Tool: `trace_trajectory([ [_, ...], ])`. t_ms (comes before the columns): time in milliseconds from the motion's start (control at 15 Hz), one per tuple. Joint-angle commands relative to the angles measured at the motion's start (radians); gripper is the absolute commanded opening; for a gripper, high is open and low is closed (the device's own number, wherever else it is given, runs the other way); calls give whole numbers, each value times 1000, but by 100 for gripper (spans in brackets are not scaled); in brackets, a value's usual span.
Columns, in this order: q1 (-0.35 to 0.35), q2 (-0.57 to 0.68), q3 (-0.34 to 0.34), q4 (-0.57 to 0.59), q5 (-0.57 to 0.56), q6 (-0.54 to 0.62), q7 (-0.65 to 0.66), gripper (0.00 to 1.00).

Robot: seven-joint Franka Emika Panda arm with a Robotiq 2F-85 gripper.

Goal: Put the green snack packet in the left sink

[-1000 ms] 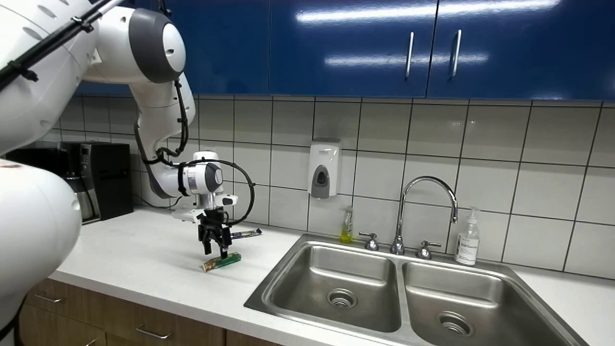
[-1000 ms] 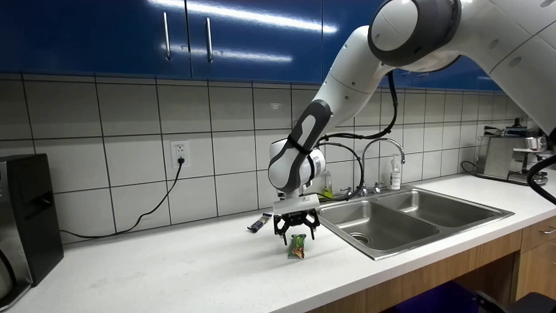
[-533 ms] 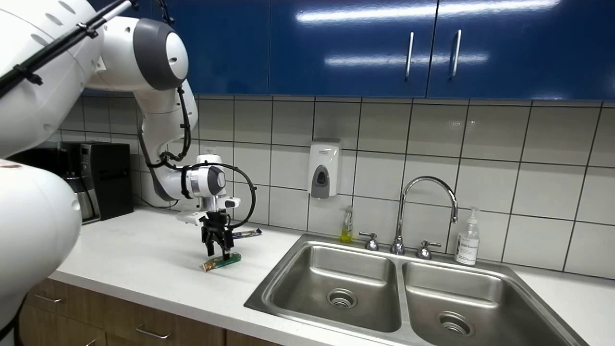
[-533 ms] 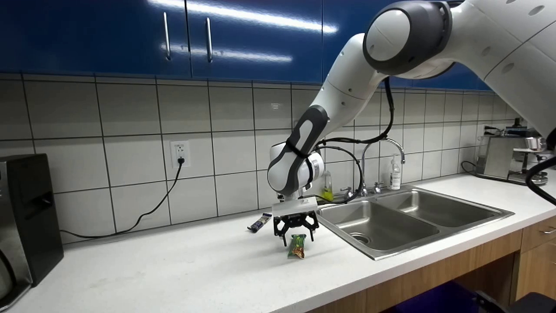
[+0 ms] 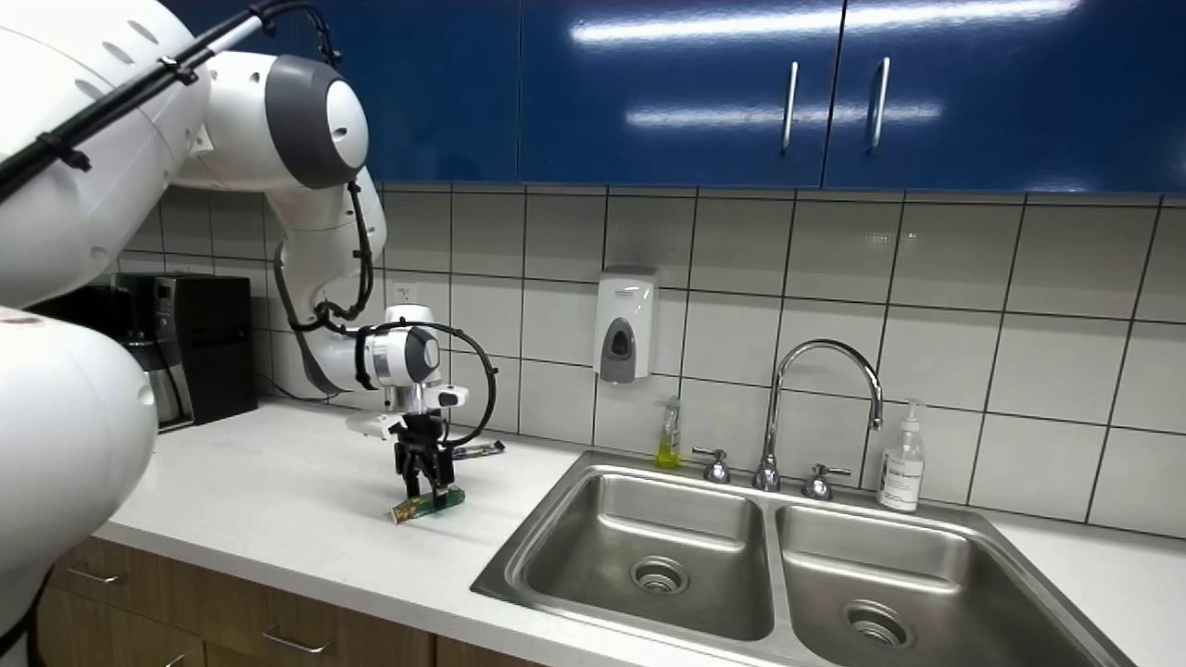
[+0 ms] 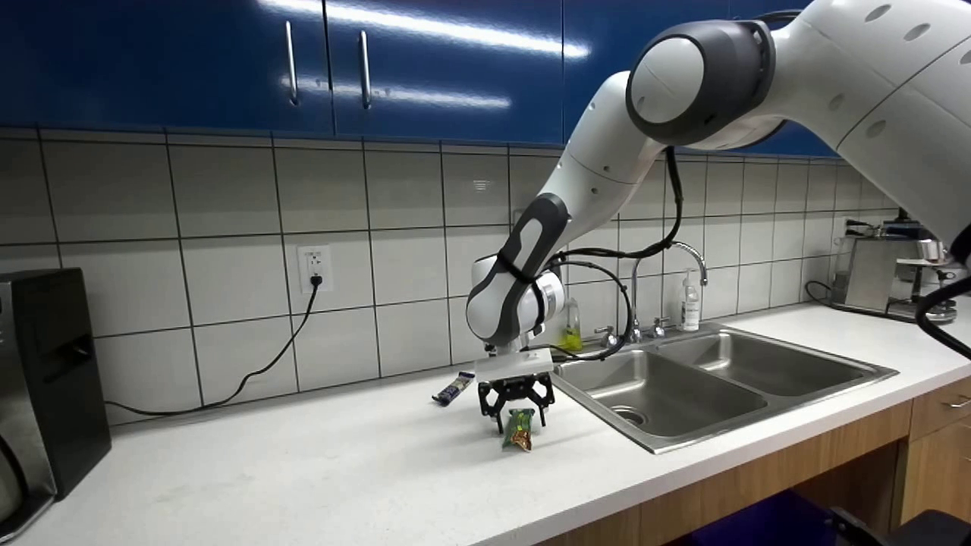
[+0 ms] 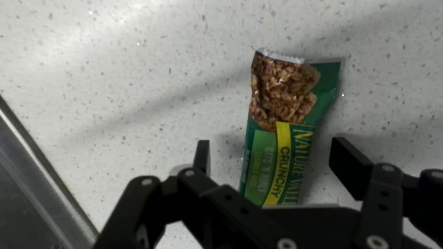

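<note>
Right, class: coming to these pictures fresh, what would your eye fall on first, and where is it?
The big white robot arm dominates both exterior views, arched over the counter beside the left sink. Just right of centre in the wrist view, the open black gripper straddles the green snack packet, whose yellow band reads CRUNCHY. Glossy blue cabinets run along the top of both exterior views.

White counter — green packet, dark packet
</note>
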Motion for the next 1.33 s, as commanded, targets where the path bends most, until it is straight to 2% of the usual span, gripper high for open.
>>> trace_trajectory([
  [0, -4, 18, -3, 32, 17, -12, 8, 58],
  [333, -6, 23, -5, 42, 23, -10, 8, 18],
  [800, -3, 20, -10, 48, 20, -24, 5, 16],
  [1267, 8, -36, -26, 47, 0, -49, 5, 16],
])
